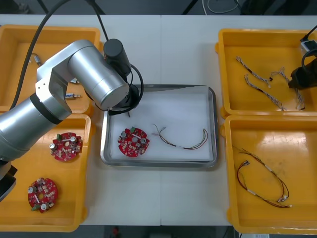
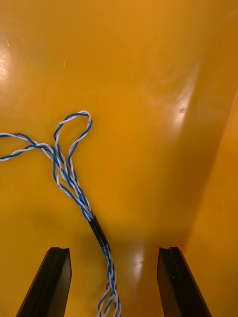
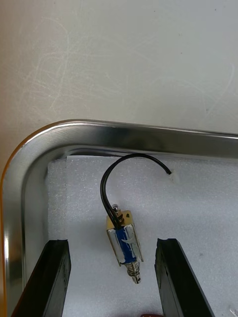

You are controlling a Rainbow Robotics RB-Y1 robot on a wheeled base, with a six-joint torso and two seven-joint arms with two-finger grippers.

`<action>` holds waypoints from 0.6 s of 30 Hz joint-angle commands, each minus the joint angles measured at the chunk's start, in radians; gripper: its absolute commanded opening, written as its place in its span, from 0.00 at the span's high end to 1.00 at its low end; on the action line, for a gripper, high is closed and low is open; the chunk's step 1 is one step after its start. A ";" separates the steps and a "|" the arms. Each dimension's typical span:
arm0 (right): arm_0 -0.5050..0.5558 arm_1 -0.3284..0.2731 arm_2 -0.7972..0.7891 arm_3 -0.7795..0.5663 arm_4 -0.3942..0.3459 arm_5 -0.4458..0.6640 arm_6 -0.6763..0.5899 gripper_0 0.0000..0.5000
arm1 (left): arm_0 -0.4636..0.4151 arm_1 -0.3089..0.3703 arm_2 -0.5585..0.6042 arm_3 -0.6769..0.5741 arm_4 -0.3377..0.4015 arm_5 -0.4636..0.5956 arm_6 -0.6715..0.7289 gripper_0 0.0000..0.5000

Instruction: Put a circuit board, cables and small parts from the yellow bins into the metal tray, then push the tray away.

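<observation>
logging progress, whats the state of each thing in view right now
shiny metal tray, white-lined, part loaded
left gripper, open, over the tray's corner
right gripper, open, inside the far right yellow bin
round red circuit board, flat in the tray
red and yellow cable, loose in the tray
small metal part with black wire, lying in the tray, ungripped
twisted blue and white cable, on the bin floor, ungripped

Bins (image 1: 233,74): yellow all over.
Tray (image 1: 213,129): shiny silver rim, white inside.
Circuit boards (image 1: 133,142): red, with tiny silver and black bits.
Twisted cable (image 2: 69,178): blue and white, winding round each other, with one black band.
Thin cable (image 1: 184,147): red and yellow.
Small metal part (image 3: 125,240): silver with a blue band, tan top, black wire.
Left arm (image 1: 94,74): shiny grey with a black cap.
Table (image 1: 183,49): white.
</observation>
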 commanded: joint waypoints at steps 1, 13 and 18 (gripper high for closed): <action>-0.046 0.013 0.007 0.005 -0.006 -0.024 -0.040 0.00 | -0.003 -0.011 0.021 -0.071 -0.009 0.061 0.048 0.00; -0.042 0.019 0.088 0.005 0.003 -0.031 -0.135 0.00 | -0.098 0.024 0.191 -0.160 0.106 0.312 -0.038 0.00; -0.026 0.010 0.088 0.006 0.006 -0.030 -0.144 0.00 | -0.112 0.079 0.299 -0.156 0.176 0.354 -0.159 0.00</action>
